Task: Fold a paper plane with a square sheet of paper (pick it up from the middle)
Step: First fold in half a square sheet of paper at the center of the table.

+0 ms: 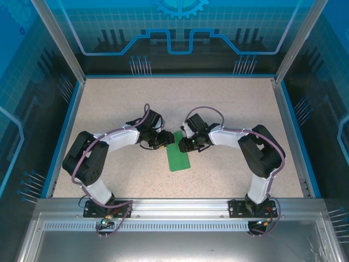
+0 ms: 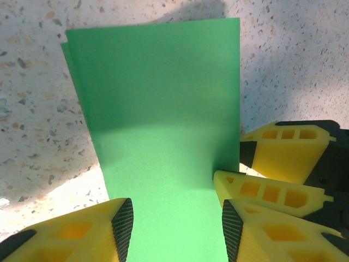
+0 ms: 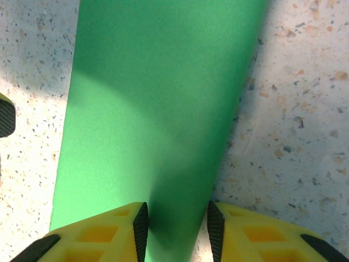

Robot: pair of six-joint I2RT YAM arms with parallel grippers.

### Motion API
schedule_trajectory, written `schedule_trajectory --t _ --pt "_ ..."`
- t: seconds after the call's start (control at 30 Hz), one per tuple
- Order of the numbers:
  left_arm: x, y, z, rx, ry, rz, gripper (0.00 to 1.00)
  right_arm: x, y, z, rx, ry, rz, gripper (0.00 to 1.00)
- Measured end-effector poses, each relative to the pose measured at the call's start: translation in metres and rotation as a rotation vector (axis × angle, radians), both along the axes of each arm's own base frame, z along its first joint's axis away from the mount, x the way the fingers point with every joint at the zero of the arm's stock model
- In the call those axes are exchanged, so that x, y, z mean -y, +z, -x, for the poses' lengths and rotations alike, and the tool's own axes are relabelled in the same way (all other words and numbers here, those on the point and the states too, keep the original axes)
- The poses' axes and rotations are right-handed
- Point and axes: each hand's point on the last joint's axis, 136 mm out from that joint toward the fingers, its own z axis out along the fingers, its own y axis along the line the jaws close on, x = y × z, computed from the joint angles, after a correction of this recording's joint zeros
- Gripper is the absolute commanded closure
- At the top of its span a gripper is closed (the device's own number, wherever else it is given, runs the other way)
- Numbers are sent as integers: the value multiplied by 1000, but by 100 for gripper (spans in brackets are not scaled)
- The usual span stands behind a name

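**A:** Jaws first! The left gripper is half spread, with one yellow finger on either side of the thin bright green paper sheet. It isn't pinching anything that I can see.

**B:** And the right gripper?

**A:** Also apart, with a narrower gap. One pad sits over the green, the other at the sheet's right edge. I can't tell whether either pad presses down.

**B:** Where's the sheet?

**A:** Flat on the speckled beige table, at the centre of the overhead frame. It's folded into a long strip, and two layers peek out at its upper-left corner in the left wrist view.

**B:** Long axis?

**A:** It runs from the grippers down toward the bottom of the overhead frame, slightly tilted. In both wrist views it stretches up the frame, away from the jaws.

**B:** Nearer arm?

**A:** Neither, I'd judge. Both sit at the same upper end, the left gripper on the left edge and the right gripper on the right.
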Motion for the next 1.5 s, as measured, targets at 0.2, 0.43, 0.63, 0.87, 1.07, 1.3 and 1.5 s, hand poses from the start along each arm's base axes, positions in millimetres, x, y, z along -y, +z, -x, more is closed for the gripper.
schedule_trajectory --t 0.2,0.43,0.63,0.87,1.07,1.3,1.5 --pt "-4 -1 2 -6 5 -18 50 0 0 0 7 16 3 63" --pt "-14 8 1 24 30 -64 49 0 0 0 11 23 6 63" --pt "-23 11 2 36 50 -104 46 1 0 1 13 28 8 65" --pt "-26 16 3 47 58 -113 46 1 -1 1 16 34 13 67" --pt "-27 14 6 42 60 -114 46 1 -1 1 18 38 14 66" --pt "-27 14 6 42 60 -113 46 2 -1 2 19 61 25 66" --pt "-27 14 6 42 60 -113 46 2 -1 2 17 70 31 66"
